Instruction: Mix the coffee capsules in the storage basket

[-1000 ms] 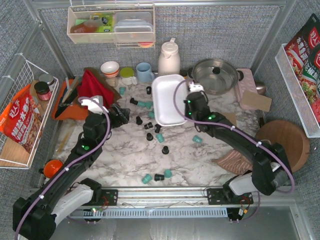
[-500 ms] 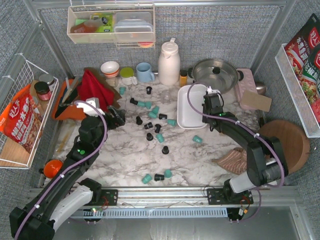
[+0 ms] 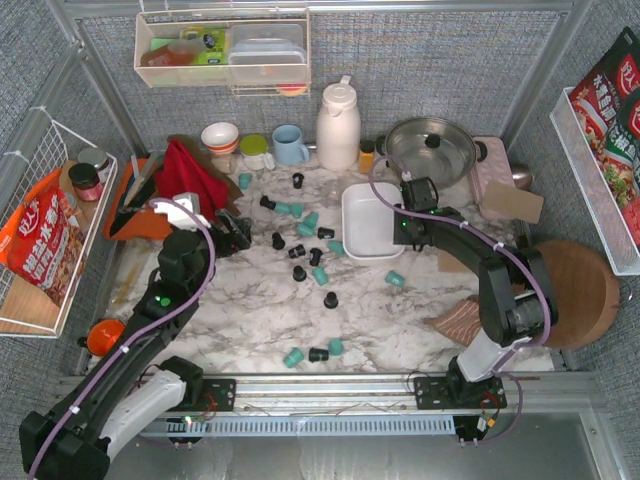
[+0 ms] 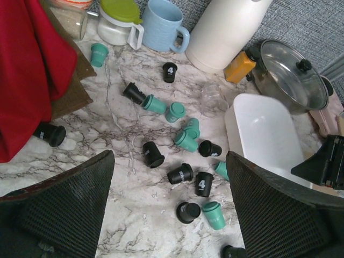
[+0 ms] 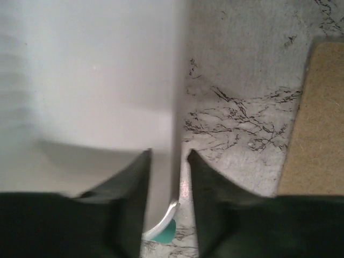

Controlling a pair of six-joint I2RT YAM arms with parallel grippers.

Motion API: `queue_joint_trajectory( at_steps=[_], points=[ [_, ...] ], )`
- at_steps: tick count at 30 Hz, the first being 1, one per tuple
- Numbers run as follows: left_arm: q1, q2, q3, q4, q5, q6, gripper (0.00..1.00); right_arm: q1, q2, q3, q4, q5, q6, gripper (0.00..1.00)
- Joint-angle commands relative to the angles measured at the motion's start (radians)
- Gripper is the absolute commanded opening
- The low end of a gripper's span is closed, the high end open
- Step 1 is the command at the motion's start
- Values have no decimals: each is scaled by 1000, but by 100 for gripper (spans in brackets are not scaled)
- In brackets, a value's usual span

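Many capsules lay loose on my desk; right hand's parted fingers straddled the empty basket rim; left hand gaped wide.

Capsules and basket, counted
About ten teal and ten black coffee capsules; one white storage basket.

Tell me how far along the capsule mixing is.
Nothing looks done: the storage basket is empty. In hand: nothing; the right gripper is open around its rim; the left gripper hangs open. Left: all visible coffee capsules, teal and black, lie scattered on the table.
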Motion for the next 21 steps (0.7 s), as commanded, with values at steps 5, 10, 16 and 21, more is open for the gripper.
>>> queue_joint_trajectory(
  at_steps=[5,10,16,21],
  points=[
    [0,-17,37,-46,-3,48,93,2,-95,-3,-77,24,-16,60],
    [-1,-3,100,-131,26,142,93,30,-279,-112,-46,46,14,70],
    [-2,3,125,-173,66,237,93,115,-478,-302,79,50,49,79],
    [0,-18,96,-161,94,269,94,203,-565,-460,152,262,284,81]
  ],
)
